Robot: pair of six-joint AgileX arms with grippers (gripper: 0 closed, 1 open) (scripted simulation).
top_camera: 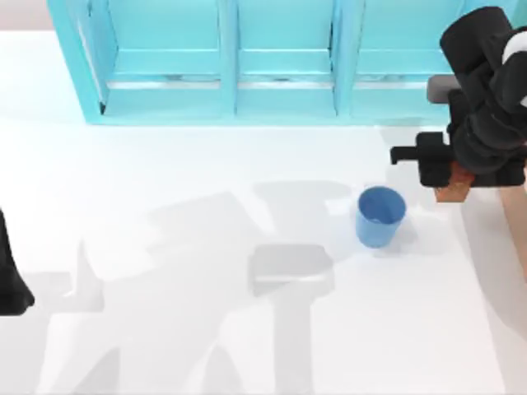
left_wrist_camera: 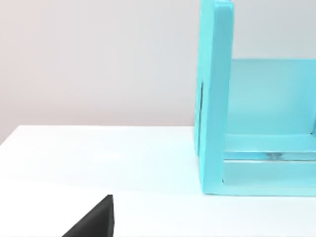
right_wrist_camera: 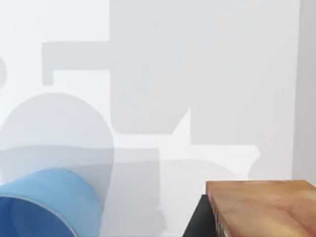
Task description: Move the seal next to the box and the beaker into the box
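- My right pincer (top_camera: 451, 177) hangs at the far right of the counter (top_camera: 247, 329), just in front of the turquoise shelf unit (top_camera: 247, 66), and it is clenched on the seal (top_camera: 454, 188): the reddish-brown block shows right beneath the black fingers.
- In my right wrist view the seal (right_wrist_camera: 261, 207) sits close under the camera with a dark finger at its edge, so I judge it gripped and not yet set down.
- A tan strip at the right edge of the top view, just beyond my pincer, is probably the box (top_camera: 520, 239); too little of it shows to be sure. If so, the seal is near its place but the first step is not finished.
- The beaker (top_camera: 380, 216) stands upright on the counter, just beside my right pincer on the side away from the tan strip, slightly nearer the front edge. It is apart from the pincer and untouched, so that step is all still to do.
- My left pincer (top_camera: 12, 280) is parked at the left edge of the counter, well apart from everything; I cannot tell its state.
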